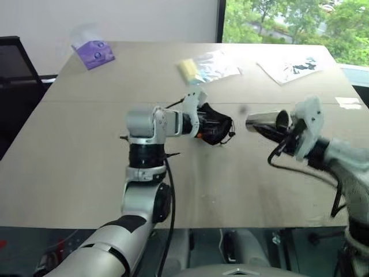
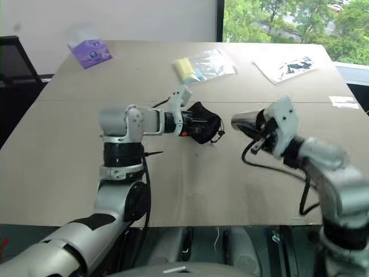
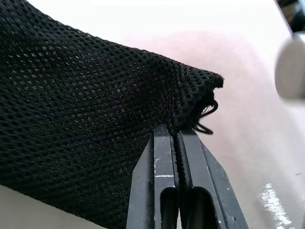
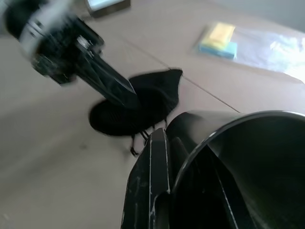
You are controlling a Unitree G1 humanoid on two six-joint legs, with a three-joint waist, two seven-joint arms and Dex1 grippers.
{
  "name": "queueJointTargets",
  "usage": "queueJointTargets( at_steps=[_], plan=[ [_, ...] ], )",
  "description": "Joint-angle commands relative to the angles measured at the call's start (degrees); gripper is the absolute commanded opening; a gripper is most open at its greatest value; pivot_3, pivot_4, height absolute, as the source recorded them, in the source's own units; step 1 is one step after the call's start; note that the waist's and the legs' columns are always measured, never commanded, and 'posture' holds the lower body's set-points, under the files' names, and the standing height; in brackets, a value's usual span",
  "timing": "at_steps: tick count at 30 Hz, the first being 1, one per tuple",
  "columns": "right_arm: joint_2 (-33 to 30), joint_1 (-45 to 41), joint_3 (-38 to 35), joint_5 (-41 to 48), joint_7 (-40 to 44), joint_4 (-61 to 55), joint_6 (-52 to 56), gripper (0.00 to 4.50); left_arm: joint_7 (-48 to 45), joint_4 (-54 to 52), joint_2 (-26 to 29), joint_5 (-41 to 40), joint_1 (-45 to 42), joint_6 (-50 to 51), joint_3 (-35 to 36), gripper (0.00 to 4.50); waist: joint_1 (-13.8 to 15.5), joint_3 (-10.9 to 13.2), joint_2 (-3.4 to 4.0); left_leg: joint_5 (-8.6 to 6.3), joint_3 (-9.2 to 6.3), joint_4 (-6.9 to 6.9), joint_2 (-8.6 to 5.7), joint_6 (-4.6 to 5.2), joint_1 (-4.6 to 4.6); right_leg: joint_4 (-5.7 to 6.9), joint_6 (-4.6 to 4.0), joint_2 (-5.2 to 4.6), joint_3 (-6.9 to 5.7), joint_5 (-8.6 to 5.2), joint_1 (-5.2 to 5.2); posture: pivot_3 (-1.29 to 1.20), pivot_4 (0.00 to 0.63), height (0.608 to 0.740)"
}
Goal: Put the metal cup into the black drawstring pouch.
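Observation:
The black drawstring pouch (image 1: 218,128) hangs a little above the middle of the table, its cord dangling from the right side. My left gripper (image 3: 175,134) is shut on an edge of its mesh fabric (image 3: 86,95). To the right of the pouch is the metal cup (image 1: 262,122), a shiny steel tumbler held on its side with its base toward the pouch and a short gap between them. My right gripper (image 4: 183,148) is shut on the cup's rim (image 4: 248,157), one finger (image 4: 153,162) outside the wall. The right wrist view looks past the cup to the pouch (image 4: 143,107) and the left gripper (image 4: 116,88).
On the far part of the wooden table (image 1: 69,173) lie a purple packet (image 1: 93,53), a clear bag with a yellow sponge (image 1: 204,66) and a printed sheet (image 1: 291,66). A small white label (image 1: 349,103) lies at the right edge. A black chair (image 1: 14,63) stands at the left.

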Motion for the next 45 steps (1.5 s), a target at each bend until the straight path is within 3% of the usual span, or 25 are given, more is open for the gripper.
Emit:
queueJointTargets(
  at_steps=[1, 8, 15, 19, 26, 30, 32, 35, 37, 41, 45],
  plan=[
    [6.6, -1.4, 2.5, 1.3, -8.3, -3.2, -1.3, 0.08, -0.3, 5.6, 0.6, -3.9, -3.9, -1.3, 0.7, 0.0, -0.7, 0.0, 0.06, 0.0, 0.1, -0.01, -0.03, 0.0, 0.06, 0.07, 0.01, 0.02, 0.01, 0.0, -0.02, 0.0, 0.15, 0.74],
    [16.9, 2.1, 7.9, -1.9, -13.1, 9.8, -13.4, 0.08, -1.1, 9.6, 1.9, -8.5, -5.7, -2.7, -3.4, 0.0, -0.5, 0.0, 0.07, 0.04, 0.23, -0.17, -0.05, -0.06, 0.44, 0.14, 0.04, 0.09, 0.09, 0.02, 0.09, 0.0, 0.15, 0.74],
    [19.9, 7.6, 12.8, -5.3, -11.0, 23.4, -24.7, 0.08, -0.6, 9.1, 4.1, -10.1, -6.2, -3.6, -6.2, 0.0, -0.5, 0.0, 0.07, 0.04, 0.33, -0.21, -0.05, -0.07, 0.37, 0.04, 0.03, 0.05, 0.17, 0.02, 0.04, 0.0, 0.15, 0.74],
    [20.3, 6.4, 15.8, -7.2, -9.2, 28.3, -29.4, 0.08, 1.1, 6.2, 5.1, -11.1, -3.9, -2.0, -6.7, 0.0, -1.8, 0.0, 0.07, 0.04, 0.43, -0.2, 0.0, -0.07, 0.52, 0.13, 0.04, 0.1, 0.3, 0.03, 0.07, 0.0, 0.15, 0.74],
    [16.1, -0.8, 22.1, -23.1, -13.0, 43.0, -45.3, 0.08, 3.6, 1.4, 6.0, -12.8, -0.7, -0.4, -6.1, 0.0, -2.1, 0.0, 0.08, 0.06, 0.48, -0.2, 0.08, -0.11, 0.62, 0.24, 0.03, 0.18, 0.4, 0.03, 0.06, 0.0, 0.15, 0.74],
    [24.7, -2.5, 12.3, -5.7, -9.1, 43.6, -44.9, 0.08, 5.5, 0.4, 6.3, -13.2, 0.5, 0.0, -4.4, 0.0, -1.7, 0.0, 0.06, 0.08, 0.36, -0.18, 0.07, -0.14, 0.55, 0.25, 0.02, 0.07, 0.4, 0.04, 0.07, 0.0, 0.15, 0.74],
    [22.9, -3.0, 12.3, -7.8, -9.2, 44.3, -44.3, 0.08, 6.9, 2.8, 5.0, -14.5, 0.8, -3.3, 2.9, 0.0, -1.6, 0.0, 0.07, 0.08, 0.3, -0.18, 0.07, -0.15, 0.46, 0.18, 0.01, 0.02, 0.38, 0.04, 0.06, 0.0, 0.15, 0.74],
    [19.2, -1.9, 14.0, -11.0, -7.9, 43.0, -43.9, 0.08, 8.8, 7.3, 5.3, -14.8, -0.4, -2.1, 8.1, 0.0, -1.5, 0.0, 0.07, 0.08, 0.36, -0.18, 0.01, -0.14, 0.45, 0.1, 0.02, 0.0, 0.28, 0.04, 0.05, 0.0, 0.15, 0.74],
    [19.1, 0.0, 12.5, -6.3, -6.9, 39.4, -41.9, 0.08, 9.8, 10.4, 6.1, -14.7, -1.1, -1.4, 9.9, 0.0, -1.4, 0.0, 0.07, 0.08, 0.32, -0.2, -0.01, -0.14, 0.46, 0.1, 0.02, 0.02, 0.25, 0.04, 0.06, 0.0, 0.15, 0.74],
    [21.2, 1.9, 8.8, 4.6, -6.4, 31.8, -36.8, 0.08, 9.1, 15.7, 9.9, -14.0, -2.0, -3.7, 6.7, 0.0, -1.5, 0.0, 0.06, 0.08, 0.23, -0.25, 0.02, -0.14, 0.42, 0.09, 0.02, 0.01, 0.25, 0.04, 0.05, 0.0, 0.15, 0.74],
    [22.7, 1.1, 9.1, 9.5, -5.3, 30.6, -33.4, 0.08, 7.9, 20.2, 12.2, -14.1, -3.1, -6.3, 4.3, 0.0, -1.8, 0.0, 0.07, 0.08, 0.3, -0.25, 0.02, -0.14, 0.46, 0.11, 0.02, 0.01, 0.24, 0.04, 0.03, 0.0, 0.15, 0.74]
  ],
)
